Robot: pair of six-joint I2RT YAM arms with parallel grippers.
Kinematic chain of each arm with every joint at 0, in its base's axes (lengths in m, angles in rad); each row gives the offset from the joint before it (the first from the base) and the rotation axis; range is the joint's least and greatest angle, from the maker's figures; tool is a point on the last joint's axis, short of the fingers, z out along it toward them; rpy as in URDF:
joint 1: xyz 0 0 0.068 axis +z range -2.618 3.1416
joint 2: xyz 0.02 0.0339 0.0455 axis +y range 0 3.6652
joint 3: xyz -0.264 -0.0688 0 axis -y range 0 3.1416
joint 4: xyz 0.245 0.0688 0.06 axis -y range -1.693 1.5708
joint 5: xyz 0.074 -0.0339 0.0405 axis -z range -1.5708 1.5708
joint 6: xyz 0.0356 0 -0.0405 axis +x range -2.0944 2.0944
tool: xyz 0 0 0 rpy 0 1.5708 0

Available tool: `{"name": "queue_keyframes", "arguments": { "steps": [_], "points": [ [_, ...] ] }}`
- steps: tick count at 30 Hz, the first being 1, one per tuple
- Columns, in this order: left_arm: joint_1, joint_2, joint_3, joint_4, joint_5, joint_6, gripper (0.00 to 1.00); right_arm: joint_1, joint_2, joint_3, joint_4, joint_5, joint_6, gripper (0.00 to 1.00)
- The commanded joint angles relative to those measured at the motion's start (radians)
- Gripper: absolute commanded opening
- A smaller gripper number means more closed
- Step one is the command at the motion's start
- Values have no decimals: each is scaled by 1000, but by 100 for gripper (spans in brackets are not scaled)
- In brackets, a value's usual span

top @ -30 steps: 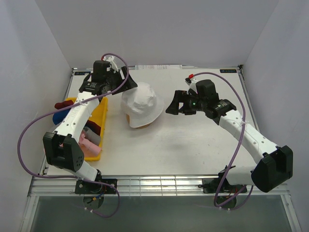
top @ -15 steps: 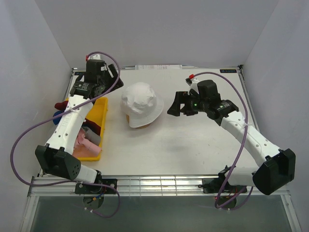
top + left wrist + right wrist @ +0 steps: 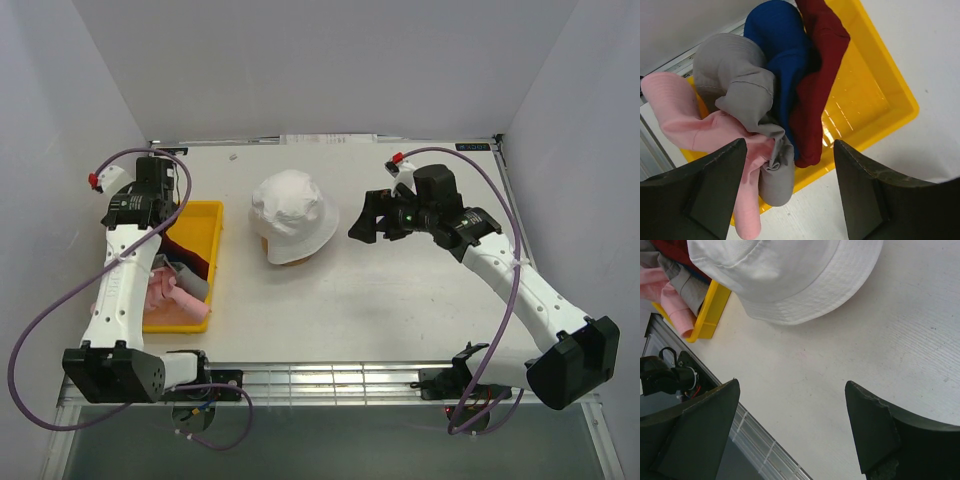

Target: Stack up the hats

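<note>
A white bucket hat sits over a wooden stand at mid table; it also shows in the right wrist view. Several hats lie bunched in the yellow tray: light pink, grey, navy blue and dark red. My left gripper hangs above the tray's back end, open and empty. My right gripper is open and empty to the right of the white hat, above bare table.
White walls close in the table on the left, back and right. A metal rail runs along the table's near edge. The pink hat and the grey hat hang over the tray's near end.
My left arm has swung from the back of the table beside the white hat leftwards to above the yellow tray. The right arm has hardly moved.
</note>
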Motion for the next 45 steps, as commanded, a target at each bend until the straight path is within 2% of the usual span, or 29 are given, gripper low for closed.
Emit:
{"name": "queue_keyframes", "arguments": {
  "steps": [1, 3, 10, 14, 20, 27, 30, 32, 33, 34, 35, 37, 45],
  "points": [
    [42, 6, -32, 31, -27, 12, 80, -2, -35, -8, 37, -52, -7, 91],
    [87, 29, -49, 85, 16, 51, 80, -2, -38, -14, 40, -55, -4, 90],
    [130, 110, -76, 178, 67, 90, 77, -2, -43, -15, 30, -61, -4, 90],
    [141, 121, -101, 255, 104, 139, 72, -2, -48, -17, 27, -68, -4, 90],
    [151, 142, -142, 289, 125, 147, 70, -2, -48, -11, 20, -69, -6, 90],
    [153, 161, -153, 314, 171, 152, 61, -2, -39, -15, 21, -89, 2, 90],
    [155, 164, -155, 318, 176, 153, 50, 0, -39, -12, 20, -87, 4, 90],
    [153, 162, -153, 321, 186, 159, 35, 0, -39, -9, 18, -83, 2, 90],
    [155, 161, -144, 321, 191, 166, 22, 0, -37, -8, 17, -81, 2, 90],
    [155, 161, -139, 321, 197, 166, 22, -2, -35, -6, 14, -81, 0, 90],
    [153, 161, -132, 321, 203, 176, 11, -2, -34, -4, 12, -80, 2, 90],
    [153, 159, -101, 321, 231, 192, 1, -2, -31, 3, 12, -81, 2, 90],
    [153, 112, 48, 295, 352, 281, 0, -2, -3, 48, 10, -91, 17, 90]
  ]
}}
